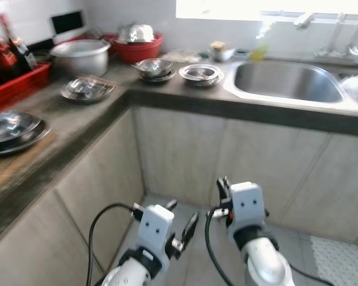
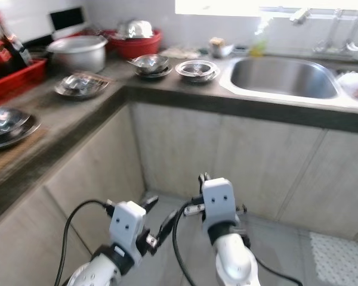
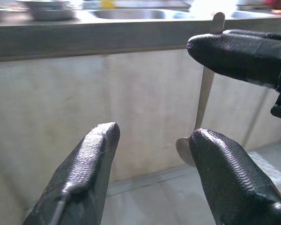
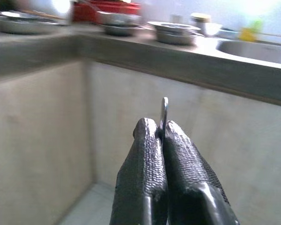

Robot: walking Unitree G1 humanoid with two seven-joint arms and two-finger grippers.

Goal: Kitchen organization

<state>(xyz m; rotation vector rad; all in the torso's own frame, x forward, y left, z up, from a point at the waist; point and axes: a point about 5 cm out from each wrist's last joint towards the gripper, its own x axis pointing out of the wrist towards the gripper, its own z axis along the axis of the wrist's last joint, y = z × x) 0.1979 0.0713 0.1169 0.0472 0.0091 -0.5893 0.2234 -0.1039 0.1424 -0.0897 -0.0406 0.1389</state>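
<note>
Right gripper point(image 4: 160, 133) fingers pinch a spoon point(image 3: 203, 101), bowl half hidden; left gripper point(image 3: 152, 140) fingers spread, empty.

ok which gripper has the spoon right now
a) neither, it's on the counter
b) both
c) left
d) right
d: in the right wrist view the right gripper has its fingers pressed shut on the spoon, while the left gripper is open beside the spoon's bowl.
</note>
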